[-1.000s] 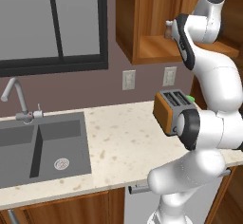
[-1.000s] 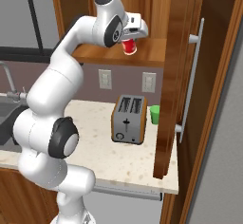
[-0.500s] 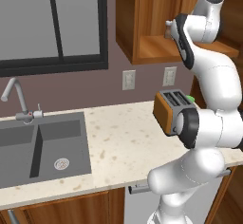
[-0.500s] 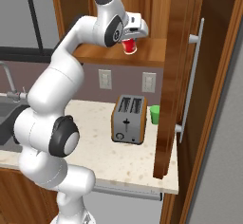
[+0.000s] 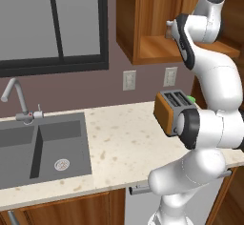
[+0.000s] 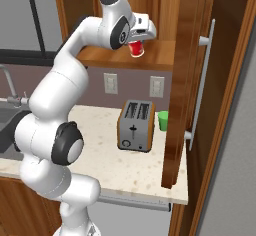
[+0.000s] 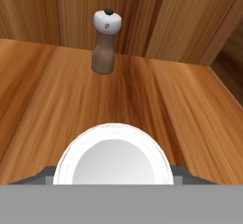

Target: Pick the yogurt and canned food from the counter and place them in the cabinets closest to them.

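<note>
yogurt (image 7: 112,160) bottom cut off

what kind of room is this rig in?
A rendered home kitchen, by the look of it. There is a dark grey sink set into a speckled counter, a toaster by the wall outlets, and an open wooden wall cabinet where the hand holds the yogurt.
</note>
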